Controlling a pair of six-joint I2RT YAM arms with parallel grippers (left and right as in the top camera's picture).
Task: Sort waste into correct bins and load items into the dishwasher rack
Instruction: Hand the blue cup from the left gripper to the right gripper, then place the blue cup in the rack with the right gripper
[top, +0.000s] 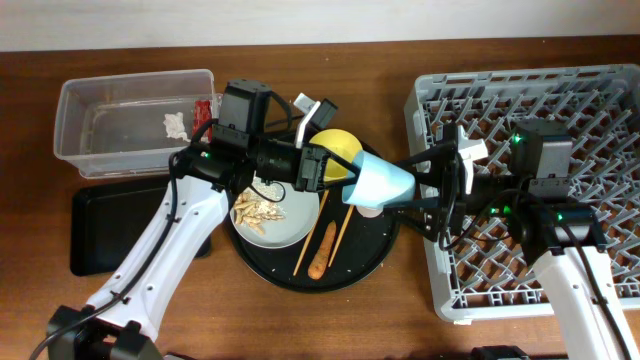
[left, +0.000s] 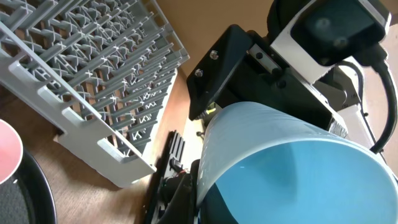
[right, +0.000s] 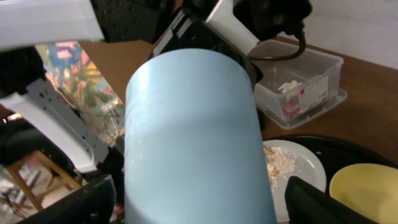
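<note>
Inspection is taken from the table's front edge backward. A thin orange carrot-like stick (top: 318, 267) is found on the near side of the large round black tray (top: 372, 262). Two thin wooden chopsticks (top: 311, 238) are laid beside it, one crossing the edge of the pale round plate (top: 292, 228). Beige food scraps with white rice-like grains (top: 258, 210) are heaped on that plate. At the left, a shallow black rectangular tray (top: 100, 225) is set on the table.

Above the round tray a pale blue cup (top: 380, 183) is held aloft on its side, mouth toward the left gripper (top: 340, 178). That gripper is clamped on the cup at the rim end. The right gripper (top: 420, 185) is placed round the base end, its fingers (right: 323, 202) spread, with a narrow gap seen on each side. A pink cup (left: 7, 152) is noted on the tray beneath, largely hidden.

Behind the cup a small yellow bowl (top: 335, 145) is seated on the tray's far side. At far left, a clear plastic rectangular tub (top: 70, 130) is recorded holding a small crumpled white tissue (top: 176, 125) and a red snack wrapper (top: 205, 108). At the right, the large square grey plastic rack (top: 600, 75) is overhung by the right arm.
</note>
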